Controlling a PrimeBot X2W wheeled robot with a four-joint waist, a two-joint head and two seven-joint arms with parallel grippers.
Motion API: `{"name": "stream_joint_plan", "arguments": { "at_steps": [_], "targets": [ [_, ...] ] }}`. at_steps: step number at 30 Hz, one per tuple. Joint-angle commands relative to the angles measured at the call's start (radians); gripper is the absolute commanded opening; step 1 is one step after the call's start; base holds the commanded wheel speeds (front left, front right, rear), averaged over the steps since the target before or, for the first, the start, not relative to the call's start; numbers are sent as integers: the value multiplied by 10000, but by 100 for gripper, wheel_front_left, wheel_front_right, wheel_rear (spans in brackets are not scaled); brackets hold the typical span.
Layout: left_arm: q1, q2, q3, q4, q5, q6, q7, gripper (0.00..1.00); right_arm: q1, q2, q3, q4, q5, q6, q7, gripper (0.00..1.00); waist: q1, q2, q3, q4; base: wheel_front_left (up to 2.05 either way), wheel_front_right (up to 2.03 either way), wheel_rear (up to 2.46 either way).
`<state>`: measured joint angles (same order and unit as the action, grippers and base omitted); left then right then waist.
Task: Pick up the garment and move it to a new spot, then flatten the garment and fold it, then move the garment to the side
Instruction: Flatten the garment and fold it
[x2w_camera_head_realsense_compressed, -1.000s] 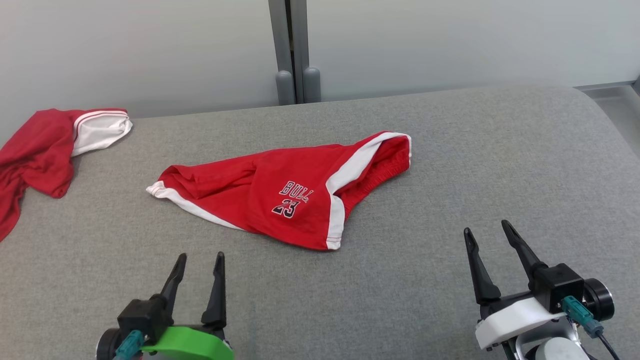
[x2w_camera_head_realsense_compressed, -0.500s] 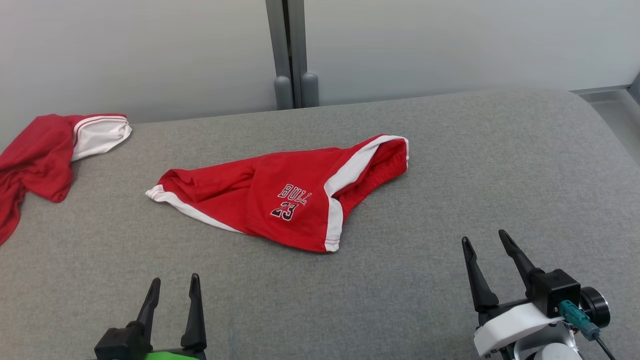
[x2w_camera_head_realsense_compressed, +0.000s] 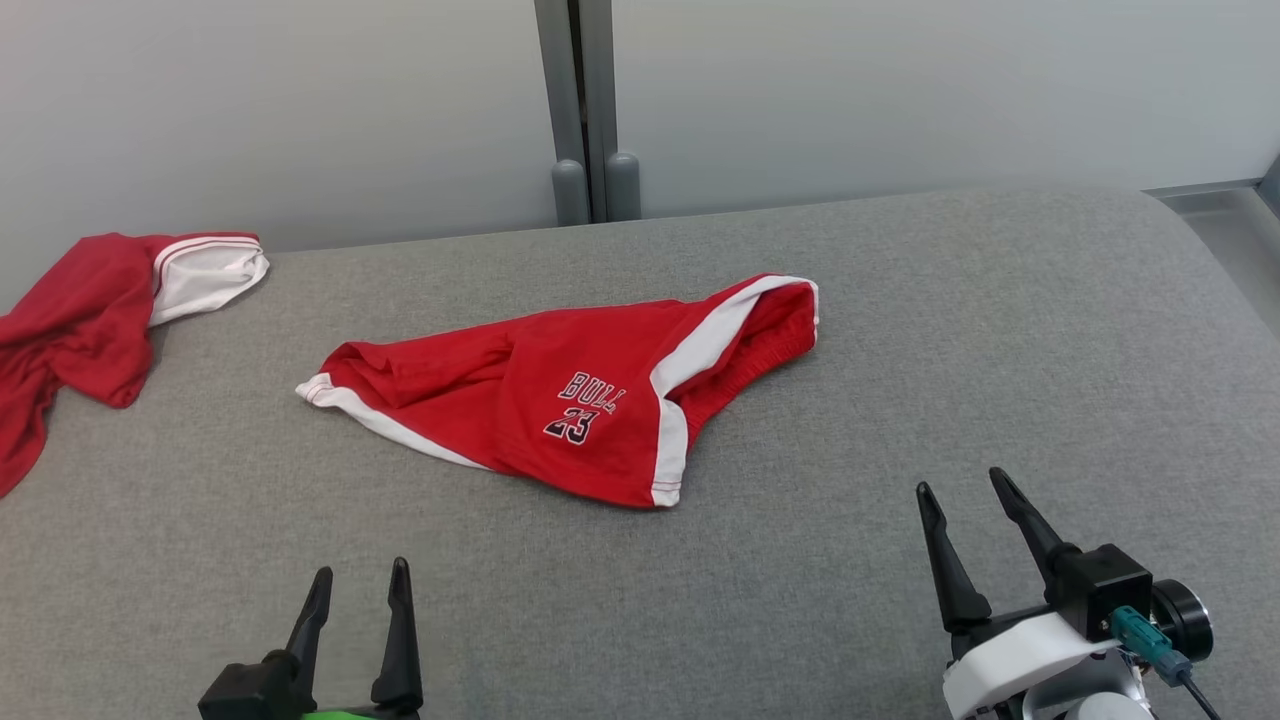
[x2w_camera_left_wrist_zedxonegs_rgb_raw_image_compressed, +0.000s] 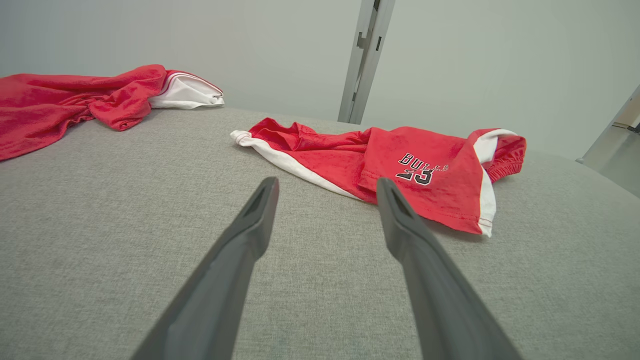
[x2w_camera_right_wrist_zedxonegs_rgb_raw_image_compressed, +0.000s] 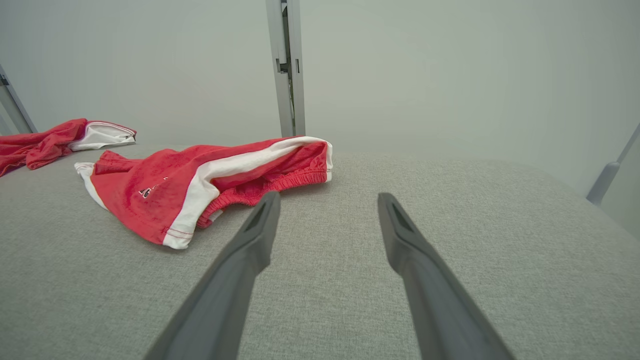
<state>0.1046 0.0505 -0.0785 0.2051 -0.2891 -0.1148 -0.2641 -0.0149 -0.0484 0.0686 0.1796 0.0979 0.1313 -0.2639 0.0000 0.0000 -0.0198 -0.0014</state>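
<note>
The shorts were found bunched near the middle of the grey padded surface, the elastic waistband turned toward the far right and a white-trimmed hem drawn out to the left. No part of them was touched by either gripper. The left gripper was held low at the near edge with its two fingers spread and nothing between them. The right gripper was likewise held released and empty, nearer the garment's waistband side but well apart from it.

The first step — the pick-up — was judged to be in hand and not yet begun, since the cloth lay neither flattened nor folded. For the next move, a reach forward over the surface would be called for. The fingers would need to be lowered onto an edge that could be pinched cleanly, the waistband or the trimmed hem being the likeliest, and closed on cloth without the padding being dragged.

Some things could not be made out. The printed lettering was partly lost in a crease — only part of a word and a number were readable. How the second leg was tucked beneath could not be told. The left gripper's body was cut off by the bottom of the head view, and a second red garment at the far left was cut by the frame edge.
</note>
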Motion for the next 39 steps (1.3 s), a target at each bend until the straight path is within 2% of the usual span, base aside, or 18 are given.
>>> {"name": "stream_joint_plan", "arguments": {
  "at_steps": [1, 6, 15, 26, 34, 39],
  "targets": [
    [137, 1, -53, 26, -11, 12, -6, 100, 108, -37, 12, 4, 94, -10, -10, 100, 0, 0, -9, -10, 0, 0, 0],
    [-100, 0, -539, 241, -24, -38, -6, 100, 138, -37, 44, -21, 85, -10, -10, 100, 0, 0, 12, -59, 0, 0, 0],
    [-1690, 14, -2806, 2086, -158, -140, -6, 100, -106, -37, 241, -80, -49, -10, -10, 100, 0, 0, 388, -434, 0, 0, 0],
    [-4257, 24, -4865, 4752, -2106, 1, -3, 100, -938, -35, 364, -331, -75, -10, -9, 100, 0, 0, 1969, -1401, 0, 0, 0],
    [-5329, 24, -5704, 5541, -3299, 179, 2, 100, -1278, -37, 284, -408, -6, -10, -10, 100, 0, 0, 2572, -1760, 0, 0, 0],
    [-5544, 24, -5746, 5152, -3481, 291, 0, 100, -1352, -35, 204, -440, 18, -10, -10, 100, 0, 0, 2659, -1760, 0, 0, 0]
  ]
}}
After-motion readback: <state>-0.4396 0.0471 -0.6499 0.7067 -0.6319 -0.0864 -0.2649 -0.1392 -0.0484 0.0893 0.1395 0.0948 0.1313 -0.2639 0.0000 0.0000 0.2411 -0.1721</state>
